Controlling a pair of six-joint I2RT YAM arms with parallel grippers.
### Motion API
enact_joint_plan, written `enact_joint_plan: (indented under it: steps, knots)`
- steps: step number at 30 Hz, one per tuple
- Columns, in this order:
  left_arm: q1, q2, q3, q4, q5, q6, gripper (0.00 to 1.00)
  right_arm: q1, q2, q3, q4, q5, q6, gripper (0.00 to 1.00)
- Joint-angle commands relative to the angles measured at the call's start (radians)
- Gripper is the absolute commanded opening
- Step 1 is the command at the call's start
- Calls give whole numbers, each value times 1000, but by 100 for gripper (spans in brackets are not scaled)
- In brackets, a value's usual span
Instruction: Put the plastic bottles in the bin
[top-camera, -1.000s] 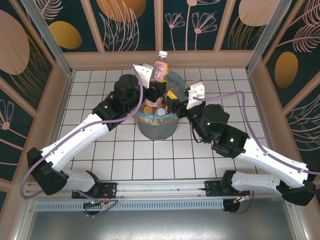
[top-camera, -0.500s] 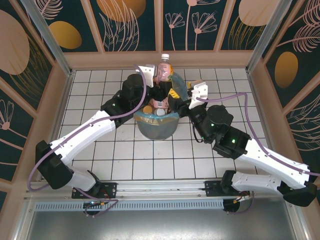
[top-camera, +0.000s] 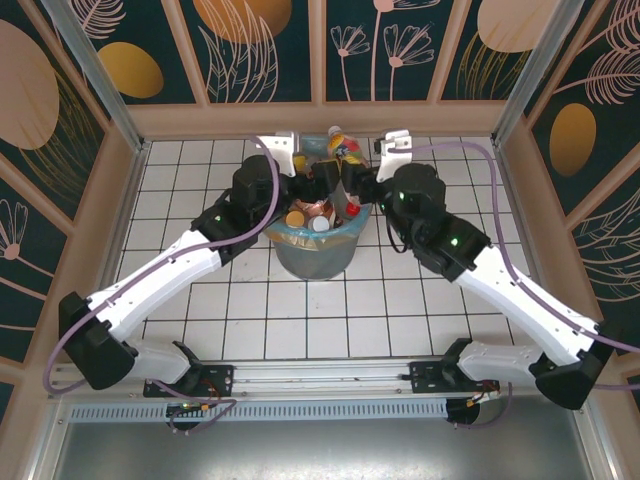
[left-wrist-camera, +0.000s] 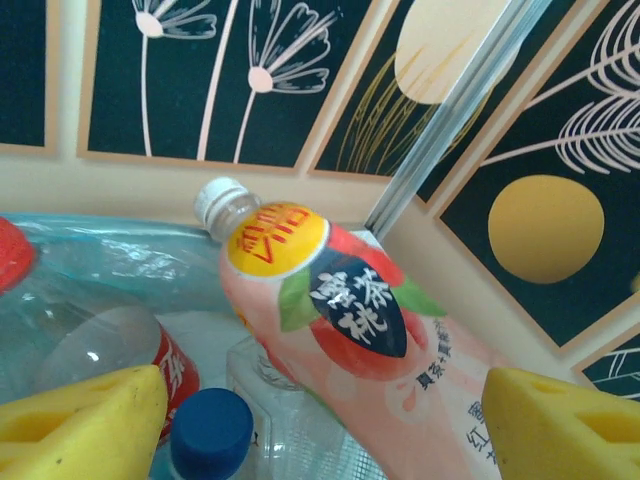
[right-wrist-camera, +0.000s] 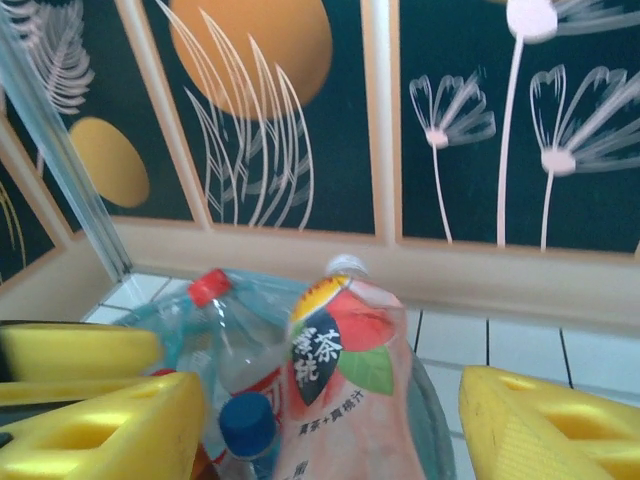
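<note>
Several plastic bottles (top-camera: 308, 213) lie in the bin (top-camera: 312, 258) at upper centre, with the peach-labelled bottle (left-wrist-camera: 340, 310) leaning on top between my left gripper (left-wrist-camera: 320, 420) and right gripper (right-wrist-camera: 330, 420) — both spread apart — so the task looks nearly finished.

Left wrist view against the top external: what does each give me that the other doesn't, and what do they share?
Left wrist: the peach-printed label on the pink bottle, a blue cap beneath it, and the left gripper with its pads spread. Top external: the left arm and right arm reaching over the whole bin on the white tiles, plus an orange cap. Shared: that pink bottle leaning at the bin's far rim, and the blue liner.
</note>
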Motion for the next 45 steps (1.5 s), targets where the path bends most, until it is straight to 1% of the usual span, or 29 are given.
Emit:
enact_joint_plan:
  steps: [1,4,6,8,11,12,14,16,20,27,31,37,41,42,45]
  knots:
    - [2,-77,-23,19,-61,-7,82,-62,53,61,-120,-145,114,69]
    - [3,-125,-50,17,-104,7,82,-114,84,77,-135,-189,131,69]
    - [3,-149,-64,11,-127,18,82,-158,109,99,-148,-269,139,70]
    - [2,-165,-74,5,-146,25,82,-169,131,118,-150,-328,132,70]
    - [2,-181,-95,7,-165,31,82,-169,159,128,-136,-398,126,66]
    - [2,-185,-101,8,-170,31,82,-168,170,133,-138,-411,127,63]
    - [3,-191,-114,11,-178,32,82,-168,201,155,-173,-445,125,55]
    - [3,-195,-121,11,-177,31,82,-164,222,167,-214,-462,125,50]
    - [2,-209,-134,7,-180,32,82,-131,218,116,-279,-454,133,45]
    - [2,-210,-138,4,-183,39,83,-73,227,64,-374,-407,113,45]
    - [3,-216,-152,10,-185,28,83,-73,237,47,-404,-377,116,44]
    - [3,-212,-156,10,-188,26,83,-88,269,44,-434,-399,124,43]
    - [2,-207,-157,11,-191,30,83,-92,277,3,-432,-398,123,43]
    - [3,-204,-158,12,-193,31,83,-97,278,-13,-420,-429,122,44]
    - [3,-195,-158,19,-187,31,83,-116,299,-56,-391,-462,115,43]
